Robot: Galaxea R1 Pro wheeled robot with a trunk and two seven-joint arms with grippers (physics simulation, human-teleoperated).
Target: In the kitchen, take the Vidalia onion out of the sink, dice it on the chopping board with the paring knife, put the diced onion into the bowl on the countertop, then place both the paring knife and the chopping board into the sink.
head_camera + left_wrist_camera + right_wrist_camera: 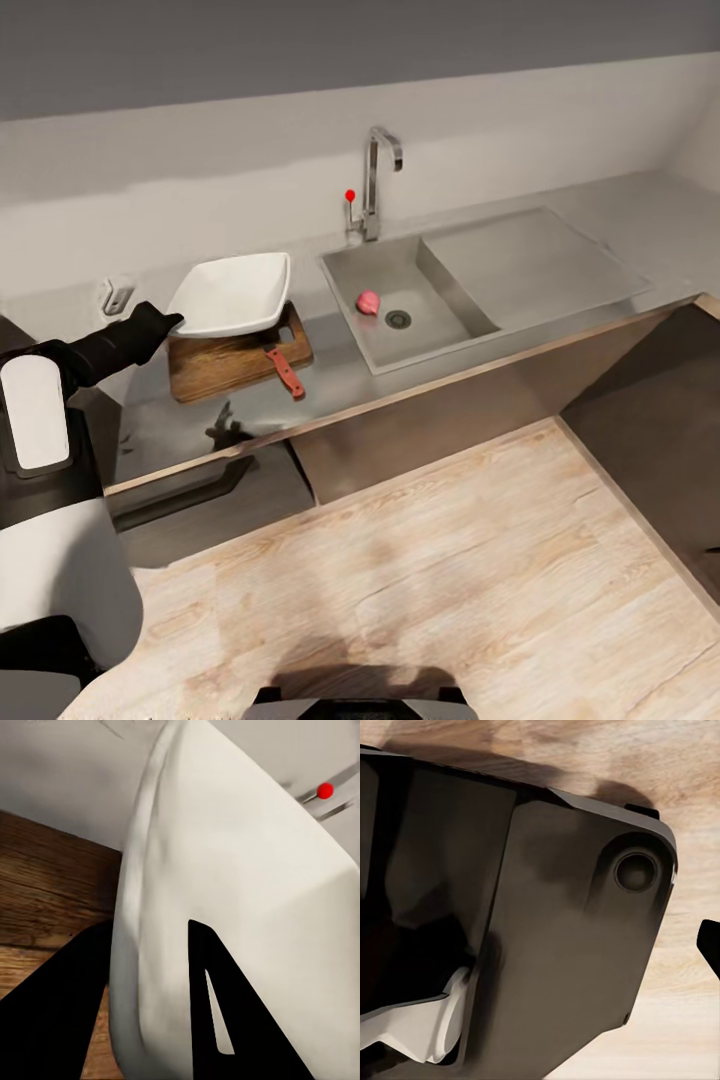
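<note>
Left claw [172, 322]: clenched on the rim of the bowl [235, 293], one finger [225, 1012] inside, one outside; bowl tilted, over the far end of the chopping board [215, 365].
Chopping board: on the bench [330, 385], bare of cuttings.
Paring knife [286, 371]: lying at the board's near right corner, untouched.
Vidalia onion [368, 302]: whole, in the sink [440, 300] beside the drain.
Right claw: state cannot be told.
Progress: onion not fetched; dicing, filling and both sink placements remain.

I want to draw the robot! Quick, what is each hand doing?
Left gripper: closed on the rim of the glossy white rounded-square bowl.
Right gripper: cannot be told; one dark fingertip shows over the wood floor.
</note>
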